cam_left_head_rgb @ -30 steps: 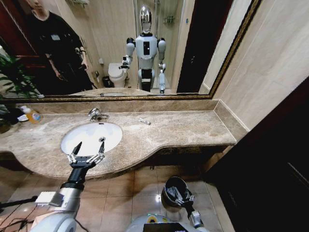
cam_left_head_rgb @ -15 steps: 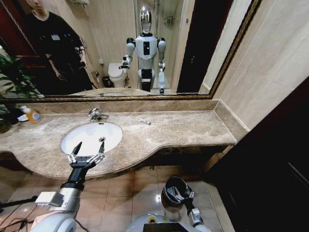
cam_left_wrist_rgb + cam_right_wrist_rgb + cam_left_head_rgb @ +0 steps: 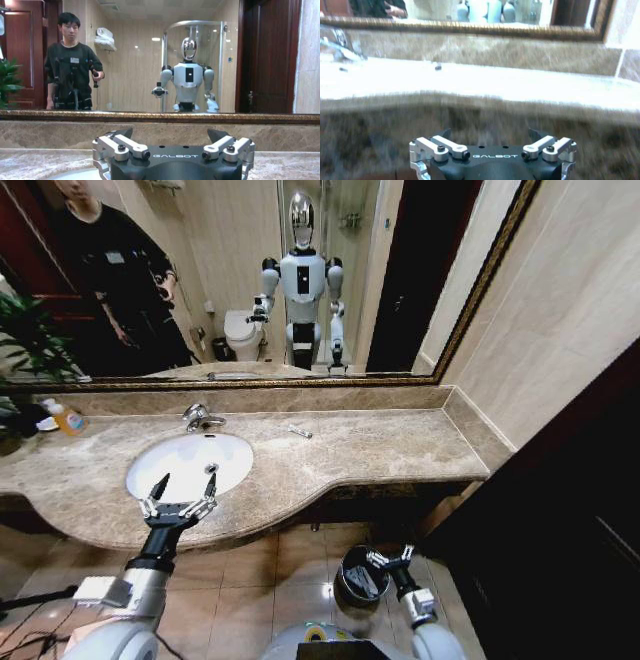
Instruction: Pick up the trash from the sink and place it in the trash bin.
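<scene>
The white oval sink (image 3: 185,455) sits in the beige marble countertop (image 3: 380,445), and its basin looks bare white. My left gripper (image 3: 187,474) hangs open over the sink's front rim, holding nothing; the left wrist view shows its fingers (image 3: 122,134) spread wide. The dark trash bin (image 3: 352,565) with a shiny rim stands on the floor tiles below the counter, with something grey lying inside. My right gripper (image 3: 390,554) is open and empty well above and to the right of the bin's rim. A small silvery scrap of trash (image 3: 299,431) lies on the counter to the right of the sink.
A chrome faucet (image 3: 200,417) stands behind the basin. An orange-yellow bottle (image 3: 66,418) is at the counter's far left, near a plant (image 3: 25,345). A wide mirror (image 3: 250,280) backs the counter. A dark door or cabinet (image 3: 560,530) is at the right.
My right gripper has moved from above the bin's opening out to its right side and much higher. The left arm has stayed still.
</scene>
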Robot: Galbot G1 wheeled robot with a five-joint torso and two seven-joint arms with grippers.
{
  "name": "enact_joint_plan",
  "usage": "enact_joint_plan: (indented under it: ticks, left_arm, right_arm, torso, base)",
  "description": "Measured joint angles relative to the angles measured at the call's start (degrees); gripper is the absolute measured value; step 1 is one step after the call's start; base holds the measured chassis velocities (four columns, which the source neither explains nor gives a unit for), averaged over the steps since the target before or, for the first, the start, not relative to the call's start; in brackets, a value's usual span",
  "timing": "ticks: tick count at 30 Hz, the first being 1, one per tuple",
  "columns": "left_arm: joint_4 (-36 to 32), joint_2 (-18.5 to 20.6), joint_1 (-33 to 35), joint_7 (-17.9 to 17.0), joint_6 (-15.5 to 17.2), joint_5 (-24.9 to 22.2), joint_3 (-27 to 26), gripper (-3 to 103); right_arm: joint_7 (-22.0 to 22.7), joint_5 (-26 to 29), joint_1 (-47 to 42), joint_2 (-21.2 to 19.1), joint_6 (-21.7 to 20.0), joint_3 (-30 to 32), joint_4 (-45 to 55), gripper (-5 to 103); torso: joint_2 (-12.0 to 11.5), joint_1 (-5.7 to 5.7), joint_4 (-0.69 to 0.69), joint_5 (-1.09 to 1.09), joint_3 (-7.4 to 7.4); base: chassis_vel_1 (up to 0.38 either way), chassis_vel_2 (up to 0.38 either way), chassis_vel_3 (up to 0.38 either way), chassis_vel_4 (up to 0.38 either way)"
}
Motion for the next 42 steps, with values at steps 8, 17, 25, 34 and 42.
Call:
enact_joint_plan:
  ticks: [8, 17, 25, 34, 42]
  left_arm:
    - [0.0, 0.0, 0.0, 0.0, 0.0, 0.0, 0.0, 100]
    - [0.0, 0.0, 0.0, 0.0, 0.0, 0.0, 0.0, 100]
    - [0.0, 0.0, 0.0, 0.0, 0.0, 0.0, 0.0, 100]
    - [0.0, 0.0, 0.0, 0.0, 0.0, 0.0, 0.0, 100]
    - [0.0, 0.0, 0.0, 0.0, 0.0, 0.0, 0.0, 100]
  right_arm:
    - [-0.65, 5.36, 10.81, -6.61, -7.37, -3.14, 1.36, 100]
    - [-8.5, 13.86, 25.41, -12.83, -15.49, -6.79, -3.33, 100]
    - [-11.88, 17.68, 39.96, -13.99, -18.27, -14.24, -13.74, 100]
    - [-10.99, 19.64, 53.64, -11.33, -22.18, -22.46, -22.73, 100]
    - [-10.44, 19.99, 59.88, -8.3, -22.71, -27.24, -29.25, 100]
  torso:
    - [0.0, 0.0, 0.01, 0.01, 0.0]
    - [0.0, 0.0, 0.01, 0.01, 0.01]
    - [-0.01, 0.01, 0.01, 0.01, 0.01]
    - [-0.01, 0.01, 0.01, 0.0, 0.01]
    - [-0.01, 0.01, 0.01, 0.0, 0.01]
  base:
    - [0.0, 0.0, 0.0, 0.0]
    - [0.0, 0.0, 0.0, 0.0]
    - [0.0, 0.0, 0.0, 0.0]
    - [0.0, 0.0, 0.0, 0.0]
    - [0.0, 0.0, 0.0, 0.0]
